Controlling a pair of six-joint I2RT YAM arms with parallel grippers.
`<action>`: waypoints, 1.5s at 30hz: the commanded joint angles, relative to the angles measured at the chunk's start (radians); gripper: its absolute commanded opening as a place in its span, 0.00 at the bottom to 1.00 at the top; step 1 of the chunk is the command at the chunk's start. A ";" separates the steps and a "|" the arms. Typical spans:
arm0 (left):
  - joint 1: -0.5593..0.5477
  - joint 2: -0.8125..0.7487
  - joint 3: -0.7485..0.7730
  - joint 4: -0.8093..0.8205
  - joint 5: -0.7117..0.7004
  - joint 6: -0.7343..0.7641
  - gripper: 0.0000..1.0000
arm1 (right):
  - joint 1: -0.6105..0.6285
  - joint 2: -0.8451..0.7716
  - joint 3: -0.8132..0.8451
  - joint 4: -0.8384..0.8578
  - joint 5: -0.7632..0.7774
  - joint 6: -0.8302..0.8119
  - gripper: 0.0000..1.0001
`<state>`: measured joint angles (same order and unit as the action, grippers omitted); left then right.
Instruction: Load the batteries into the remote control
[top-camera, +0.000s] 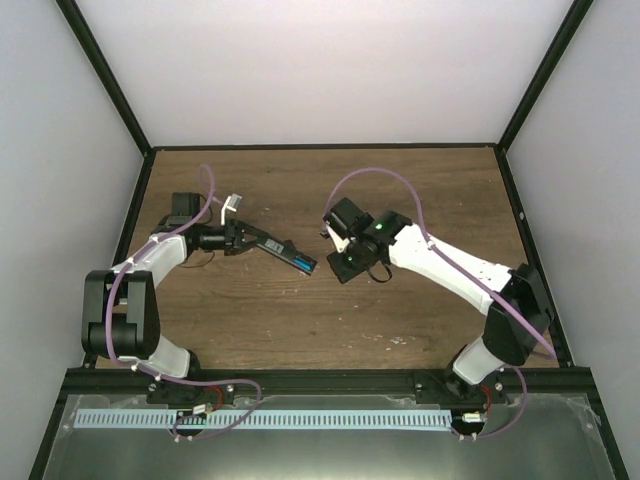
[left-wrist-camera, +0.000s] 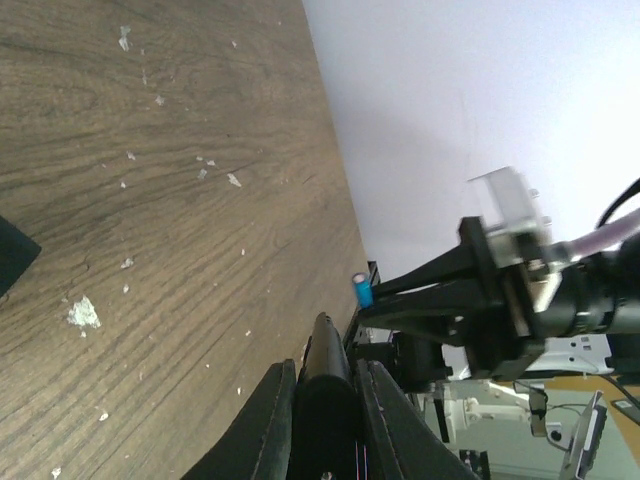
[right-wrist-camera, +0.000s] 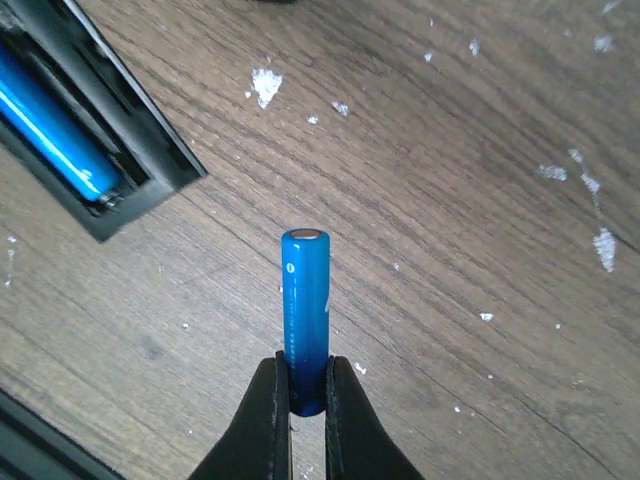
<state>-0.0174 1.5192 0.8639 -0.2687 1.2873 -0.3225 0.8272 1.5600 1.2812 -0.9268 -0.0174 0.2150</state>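
My left gripper (top-camera: 240, 238) is shut on one end of the slim black remote control (top-camera: 283, 251) and holds it out to the right, compartment side up. In the left wrist view the remote (left-wrist-camera: 330, 385) sits between the fingers. One blue battery (right-wrist-camera: 50, 125) lies in the open compartment of the remote (right-wrist-camera: 150, 165), also seen from above (top-camera: 303, 263). My right gripper (right-wrist-camera: 307, 385) is shut on the lower end of the second blue battery (right-wrist-camera: 305, 300), which stands up out of the jaws, just right of the remote's free end. This battery shows in the left wrist view (left-wrist-camera: 361, 290).
Pale specks of debris (right-wrist-camera: 265, 85) are scattered over the brown wooden table (top-camera: 420, 190). A black corner of some flat piece (left-wrist-camera: 15, 255) shows at the left edge of the left wrist view. White walls and a black frame enclose the table.
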 joint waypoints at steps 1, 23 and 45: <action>0.002 -0.005 0.007 -0.071 0.044 0.085 0.00 | 0.004 -0.012 0.093 -0.167 0.020 -0.082 0.01; -0.182 0.044 0.077 -0.206 0.098 0.221 0.00 | 0.005 0.021 0.284 -0.307 -0.295 -0.120 0.01; -0.197 0.072 0.110 -0.252 0.140 0.254 0.00 | 0.022 0.076 0.239 -0.346 -0.383 -0.094 0.01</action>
<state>-0.2085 1.5730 0.9436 -0.4808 1.3823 -0.1242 0.8364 1.6268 1.5284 -1.2488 -0.3801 0.1097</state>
